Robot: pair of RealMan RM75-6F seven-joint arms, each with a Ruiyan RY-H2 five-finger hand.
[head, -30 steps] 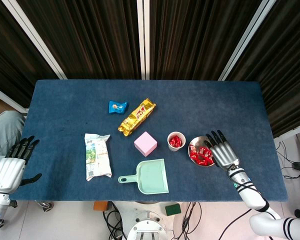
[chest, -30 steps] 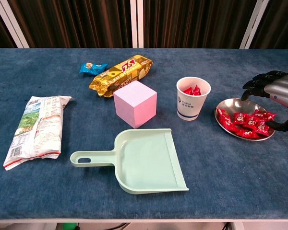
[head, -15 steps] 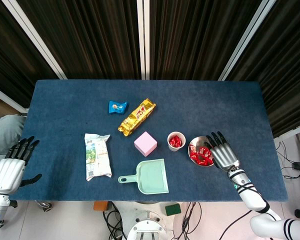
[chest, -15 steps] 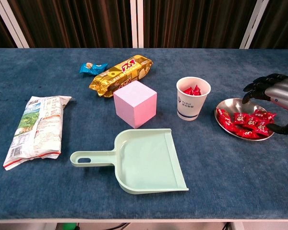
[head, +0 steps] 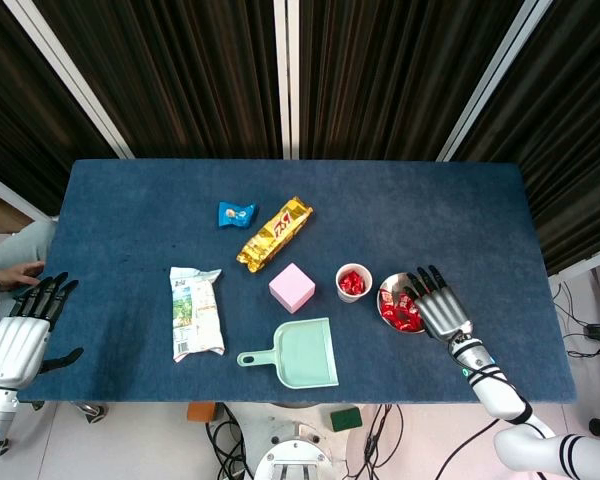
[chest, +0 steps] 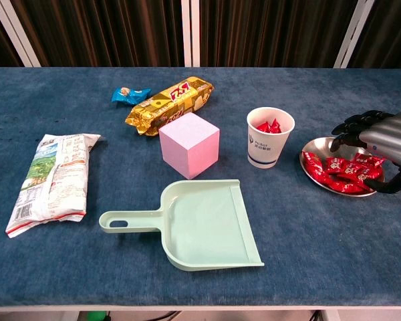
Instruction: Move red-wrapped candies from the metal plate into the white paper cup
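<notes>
**Right robot hand settles lower over the candy plate**

Our right robot hand (chest: 382, 137) is down at the far right side of the metal plate (chest: 320, 146), fingers spread and slightly curled, with nothing in it that we can see. Compared with a second ago it has sunk and drawn in toward the plate's near edge; in the head view the right robot hand (head: 438, 307) now sits a little lower in frame than it did. We read this as the approach to a fresh pick, with no candy yet pinched.

The red-wrapped candies (chest: 339, 168) lie heaped in the plate, apparently undisturbed. Just to the plate's left stands the white paper cup (chest: 270, 137), upright, with a few red candies already inside, so the task looks partly done with a good pile left.

Farther out on the desk (chest: 307, 254), the pink cube (chest: 189, 144), the green dustpan (chest: 200, 224), the gold snack packet (chest: 168, 104), the small blue candy (chest: 129, 95) and the white snack bag (chest: 51, 172) have not moved.

Our left robot hand (head: 22, 330) hangs off the desk's left edge, open and empty, as before.
</notes>
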